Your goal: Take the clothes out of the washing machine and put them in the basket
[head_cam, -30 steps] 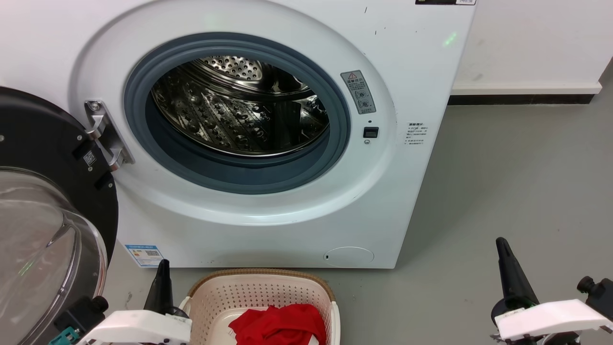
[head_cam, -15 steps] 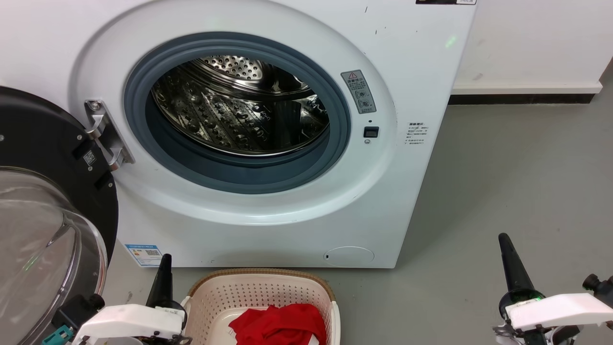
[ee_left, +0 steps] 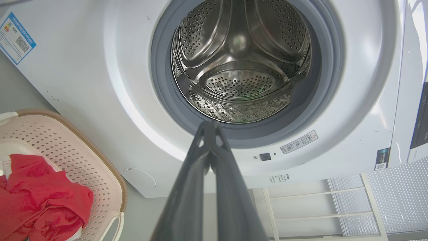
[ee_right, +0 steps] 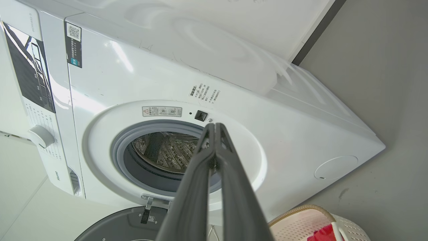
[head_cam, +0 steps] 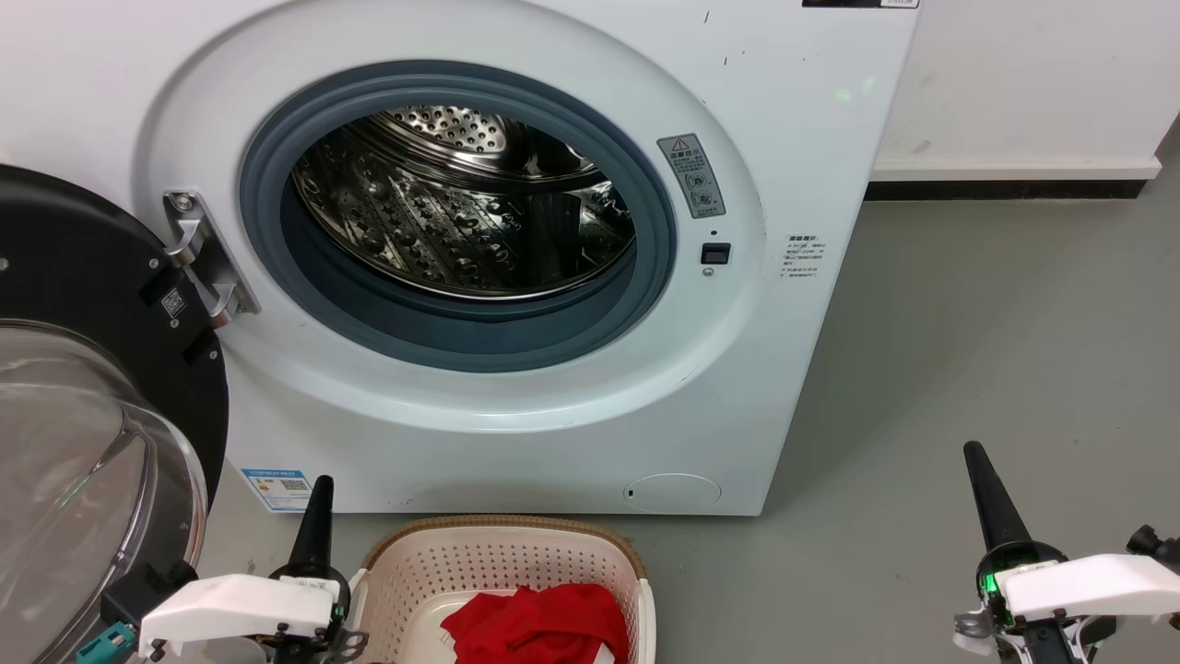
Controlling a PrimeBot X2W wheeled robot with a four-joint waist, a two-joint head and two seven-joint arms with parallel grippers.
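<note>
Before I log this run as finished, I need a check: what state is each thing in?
Washing machine door: swung open.
Drum: no clothes visible inside.
Basket: upright on floor, holding clothes.
Clothes: red, crumpled in the basket.
Left end effector: shut, holding nothing.
Right end effector: shut, holding nothing.

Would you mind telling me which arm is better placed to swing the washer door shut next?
Left, probably: the left gripper sits beside the open door, hinged on that side; the right gripper is well off to the other side.

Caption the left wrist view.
Shut left gripper before the empty washing machine; red clothes lie in the basket.
</note>
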